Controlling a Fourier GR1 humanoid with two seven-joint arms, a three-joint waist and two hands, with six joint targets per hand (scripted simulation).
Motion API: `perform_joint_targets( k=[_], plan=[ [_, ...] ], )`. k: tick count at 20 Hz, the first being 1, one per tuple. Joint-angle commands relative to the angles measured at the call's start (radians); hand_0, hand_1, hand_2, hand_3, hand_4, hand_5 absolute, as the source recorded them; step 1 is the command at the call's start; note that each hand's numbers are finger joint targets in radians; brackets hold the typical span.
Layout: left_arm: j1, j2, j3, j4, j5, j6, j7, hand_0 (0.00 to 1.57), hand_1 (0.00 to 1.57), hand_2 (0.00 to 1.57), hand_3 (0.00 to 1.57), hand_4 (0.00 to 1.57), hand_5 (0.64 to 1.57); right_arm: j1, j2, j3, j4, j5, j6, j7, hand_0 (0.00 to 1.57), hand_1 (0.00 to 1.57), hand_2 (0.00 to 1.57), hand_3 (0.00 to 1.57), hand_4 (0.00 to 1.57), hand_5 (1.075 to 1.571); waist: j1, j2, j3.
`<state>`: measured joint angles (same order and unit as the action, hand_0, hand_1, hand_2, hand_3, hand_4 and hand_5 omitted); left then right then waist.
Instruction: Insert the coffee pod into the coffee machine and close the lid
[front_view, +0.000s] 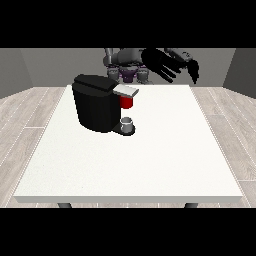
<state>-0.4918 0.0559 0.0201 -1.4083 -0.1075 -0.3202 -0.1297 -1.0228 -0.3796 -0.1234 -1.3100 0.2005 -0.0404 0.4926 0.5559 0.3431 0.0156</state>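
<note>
White table (150, 165), coffee machine (95, 107), hand (162, 65) raised

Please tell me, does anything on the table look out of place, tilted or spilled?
Nothing stands out. The coffee machine stands upright on the white table, with a red thing at the machine under its grey lid and a small grey thing upright on its base. No spill shows.

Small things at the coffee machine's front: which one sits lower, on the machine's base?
The grey thing on the base of the coffee machine; the red thing at the machine sits higher, just under the silver lid.
</note>
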Motion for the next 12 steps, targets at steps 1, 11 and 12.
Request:
perform_joint_targets(
  k=[1, 11, 12],
  plan=[
    [-0.050, -0.003, -0.004, 0.000, -0.007, 0.006, -0.011, 0.00, 0.00, 0.00, 0.00, 0.31, 1.571, -0.083, 0.059, 0.025, 0.002, -0.010, -0.021, -0.125, 0.00, 0.00, 0.00, 0.00, 0.00, 1.571, 0.023, 0.078, -0.0157],
    [-0.033, -0.010, -0.002, -0.062, 0.028, 0.000, 0.106, 0.00, 0.00, 0.00, 0.00, 0.33, 1.571, -0.133, 0.142, 0.025, 0.186, -0.024, -0.034, -0.274, 0.00, 0.00, 0.00, 0.00, 0.00, 1.571, -0.011, 0.008, -0.0157],
    [-0.031, -0.023, -0.028, -0.087, 0.015, 0.001, 0.097, 0.00, 0.00, 0.00, 0.00, 0.25, 1.571, -0.144, 0.119, 0.004, 0.214, -0.041, -0.010, -0.308, 0.00, 0.00, 0.00, 0.00, 0.00, 1.571, -0.016, 0.026, -0.0156]
  ],
)
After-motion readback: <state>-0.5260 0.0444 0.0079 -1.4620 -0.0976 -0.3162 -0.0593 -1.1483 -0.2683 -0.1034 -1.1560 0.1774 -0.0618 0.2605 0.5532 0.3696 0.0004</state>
